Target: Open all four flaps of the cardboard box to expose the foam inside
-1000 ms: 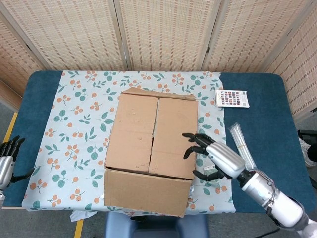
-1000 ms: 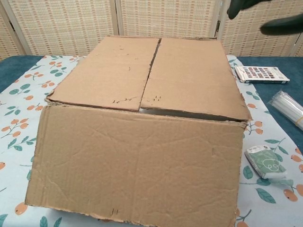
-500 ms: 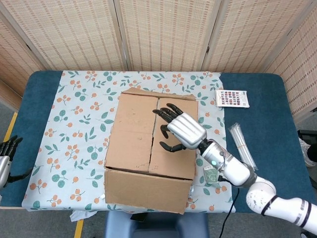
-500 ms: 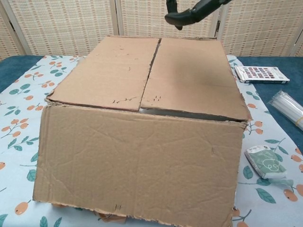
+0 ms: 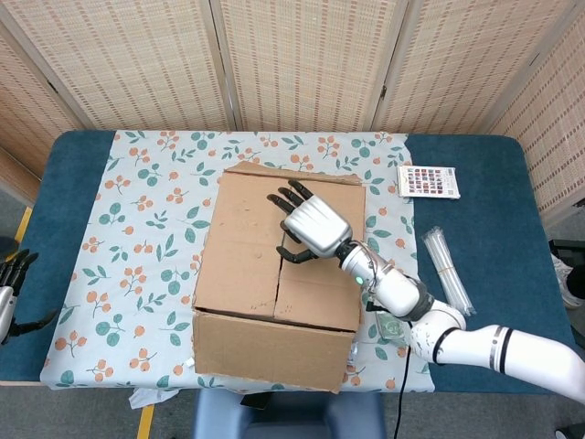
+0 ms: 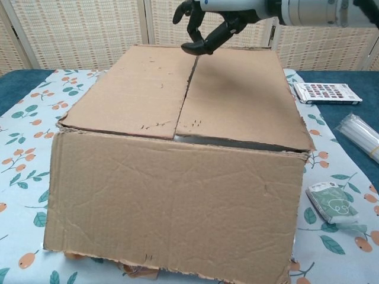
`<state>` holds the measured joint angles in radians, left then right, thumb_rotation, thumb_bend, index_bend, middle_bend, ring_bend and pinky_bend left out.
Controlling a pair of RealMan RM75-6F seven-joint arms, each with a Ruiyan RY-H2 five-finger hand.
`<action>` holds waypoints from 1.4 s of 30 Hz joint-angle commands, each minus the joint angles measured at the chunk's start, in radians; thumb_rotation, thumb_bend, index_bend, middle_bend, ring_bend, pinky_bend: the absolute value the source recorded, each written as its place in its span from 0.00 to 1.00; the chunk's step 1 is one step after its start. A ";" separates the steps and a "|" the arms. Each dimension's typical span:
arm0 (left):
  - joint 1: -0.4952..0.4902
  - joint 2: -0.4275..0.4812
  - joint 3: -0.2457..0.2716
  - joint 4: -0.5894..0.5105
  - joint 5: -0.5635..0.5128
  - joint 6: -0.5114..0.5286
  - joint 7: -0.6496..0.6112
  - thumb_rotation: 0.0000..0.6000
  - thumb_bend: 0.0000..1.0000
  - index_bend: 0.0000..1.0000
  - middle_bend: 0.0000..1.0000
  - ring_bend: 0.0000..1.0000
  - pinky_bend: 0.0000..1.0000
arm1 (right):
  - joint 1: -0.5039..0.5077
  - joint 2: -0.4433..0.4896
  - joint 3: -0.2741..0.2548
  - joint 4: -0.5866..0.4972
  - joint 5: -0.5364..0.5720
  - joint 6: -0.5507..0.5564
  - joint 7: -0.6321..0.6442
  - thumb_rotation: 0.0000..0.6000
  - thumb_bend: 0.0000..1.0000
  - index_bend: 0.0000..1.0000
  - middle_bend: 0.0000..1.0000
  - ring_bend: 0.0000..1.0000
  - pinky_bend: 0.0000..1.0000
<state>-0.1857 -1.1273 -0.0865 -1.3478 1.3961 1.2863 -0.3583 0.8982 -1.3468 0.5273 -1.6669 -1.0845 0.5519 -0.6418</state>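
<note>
right hand (image 5: pixel 312 226) at frame centre, fingers spread and empty, above the closed top flaps' seam (image 5: pixel 284 236) of the cardboard box (image 5: pixel 274 274); contact unclear. left hand (image 5: pixel 11 285), lower left, fingers apart.

— How is the light?
— Bright, even and soft from overhead in both views; no glare. The right hand (image 5: pixel 313 225) throws only a faint shadow on the box (image 5: pixel 279 274).
— Sharpness?
— The head view is crisp throughout. The chest view stays sharp on the cardboard, though the hand at the top edge is slightly soft.
</note>
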 commanded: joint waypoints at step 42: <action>0.008 0.005 -0.003 0.028 0.005 0.015 -0.076 1.00 0.29 0.00 0.05 0.04 0.00 | 0.247 -0.075 -0.282 0.217 -0.013 0.100 0.187 0.32 0.49 0.68 0.10 0.05 0.00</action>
<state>-0.1774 -1.1217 -0.0893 -1.3191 1.4009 1.3006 -0.4353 1.1439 -1.4267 0.2493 -1.4453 -1.1016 0.6505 -0.4502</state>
